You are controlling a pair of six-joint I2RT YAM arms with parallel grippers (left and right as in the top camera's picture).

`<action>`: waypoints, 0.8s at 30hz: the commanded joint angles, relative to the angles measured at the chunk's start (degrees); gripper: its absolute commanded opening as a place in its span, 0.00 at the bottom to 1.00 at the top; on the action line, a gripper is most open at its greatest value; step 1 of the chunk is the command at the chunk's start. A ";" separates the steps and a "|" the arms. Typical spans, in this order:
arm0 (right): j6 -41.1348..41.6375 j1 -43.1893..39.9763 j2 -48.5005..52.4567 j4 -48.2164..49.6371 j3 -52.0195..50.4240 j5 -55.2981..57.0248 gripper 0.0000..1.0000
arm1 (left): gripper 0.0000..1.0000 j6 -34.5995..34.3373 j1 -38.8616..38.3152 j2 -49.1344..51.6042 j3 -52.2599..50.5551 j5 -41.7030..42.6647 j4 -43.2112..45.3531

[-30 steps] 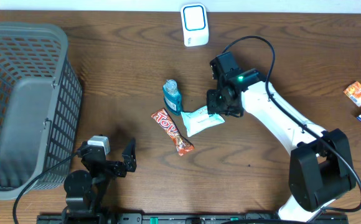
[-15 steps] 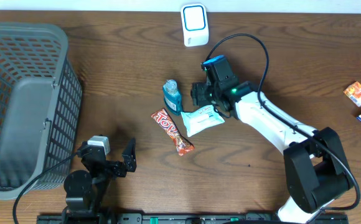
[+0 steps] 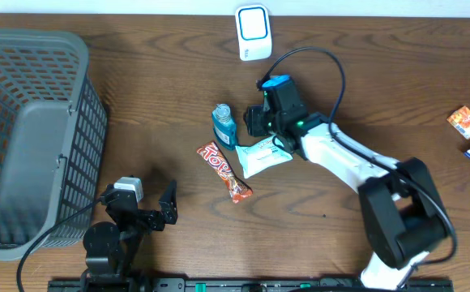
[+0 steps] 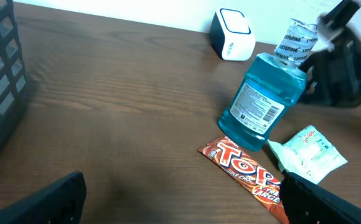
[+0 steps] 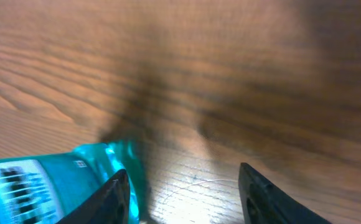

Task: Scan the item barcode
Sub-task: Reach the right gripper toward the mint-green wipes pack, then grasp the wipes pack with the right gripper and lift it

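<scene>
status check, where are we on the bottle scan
Left gripper open, empty. Right gripper open beside the upright blue plastic mouthwash bottle, not gripping. Red candy bar and white wipes packet crowd its base.

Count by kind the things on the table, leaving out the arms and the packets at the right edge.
Blue clear plastic mouthwash bottle: 1
Red foil candy bar: 1
White-and-teal soft packet: 1
White boxy barcode scanner: 1
Grey plastic mesh basket: 1
Total: 5

Right arm (image 3: 340, 158) outstretched, jaws parted.
</scene>
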 commanded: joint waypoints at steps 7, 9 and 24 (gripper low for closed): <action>0.07 2.10 4.83 -3.98 -0.44 -11.63 0.27 | 0.99 -0.13 0.24 -0.04 -0.79 0.87 -1.44; 0.07 1.66 3.82 -6.73 -0.35 -12.74 0.27 | 0.98 -0.11 0.24 -0.04 -0.79 0.87 -1.44; -12.15 -4.31 -10.49 -33.29 0.02 -13.88 0.31 | 0.99 -0.13 0.24 -0.04 -0.79 0.87 -1.44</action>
